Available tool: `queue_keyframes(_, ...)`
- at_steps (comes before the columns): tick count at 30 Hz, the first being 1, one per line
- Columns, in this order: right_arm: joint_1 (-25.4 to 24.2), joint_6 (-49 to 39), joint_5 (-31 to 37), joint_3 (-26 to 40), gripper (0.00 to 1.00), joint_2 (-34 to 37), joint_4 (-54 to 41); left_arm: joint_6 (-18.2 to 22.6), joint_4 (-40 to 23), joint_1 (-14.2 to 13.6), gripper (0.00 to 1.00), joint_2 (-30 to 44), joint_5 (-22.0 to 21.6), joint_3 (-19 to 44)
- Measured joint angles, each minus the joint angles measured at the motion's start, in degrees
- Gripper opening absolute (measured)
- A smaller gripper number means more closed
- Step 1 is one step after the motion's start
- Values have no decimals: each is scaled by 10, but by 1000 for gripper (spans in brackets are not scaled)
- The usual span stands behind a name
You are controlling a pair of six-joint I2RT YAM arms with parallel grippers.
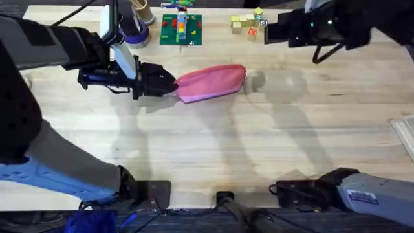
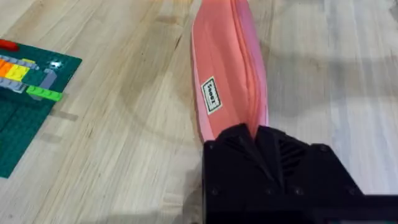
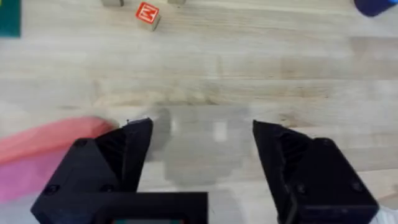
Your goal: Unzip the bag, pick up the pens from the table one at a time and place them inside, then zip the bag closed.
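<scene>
The pale plank bench [image 1: 213, 139] carries everything here. On it the pink bag [image 1: 212, 83] lies lengthwise, stretching away from the left hand [image 1: 169, 84] toward the right hand [image 1: 268, 31]. The bag's near end sits right at the left hand's fingertips. In the left wrist view the two black fingers [image 2: 249, 152] are drawn together on that end of the bag [image 2: 227, 68], pinching the fabric where the zipper seam along its top comes in; whether they have the zipper pull itself cannot be told. A small white label [image 2: 211, 94] shows on the bag's side just ahead of the fingers.

The right hand hangs above the bench beyond the bag's far end, well apart from the left hand. Its fingers [image 3: 134, 143] stand wide apart with bare wood between them, holding nothing. The bag's far end [image 3: 43, 149] lies well below and away from these fingers, not touching them as far as can be seen.

Farther from the left hand, off to the side of the bag, sits a green building-brick plate [image 1: 181, 29] with coloured bricks on it. Near the right hand is a cluster of small wooden blocks [image 1: 246, 23], one with a red letter face [image 3: 147, 14].
</scene>
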Motion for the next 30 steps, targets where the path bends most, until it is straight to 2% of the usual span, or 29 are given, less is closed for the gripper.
queue_keyframes(6, 12, -8, 0, 0, 995, -16, -28, 0, 0, 0, 56, 0, 0, 0)
queue_keyframes(7, 13, -10, 0, 0, 995, -16, -31, 1, 0, 0, 157, 0, -1, 0)
queue_keyframes(12, 13, -12, 0, 0, 995, -16, -36, -1, 0, 0, 931, 0, -6, 0)
queue_keyframes(13, 13, -12, 0, 0, 995, -16, -36, -3, 0, 0, 977, 0, -7, 0)
queue_keyframes(20, 13, -12, 0, 0, 995, -16, -36, -4, -16, 0, 995, 0, -16, 0)
queue_keyframes(25, 13, -22, 0, 0, 996, -16, -39, -7, -89, 0, 995, -18, -61, 11)
queue_keyframes(27, 13, -25, 0, 0, 996, -16, -39, -19, -112, 0, 995, -42, -82, 25)
queue_keyframes(30, 16, -27, 0, 0, 996, -16, -39, -61, -141, 0, 995, -89, -113, 57)
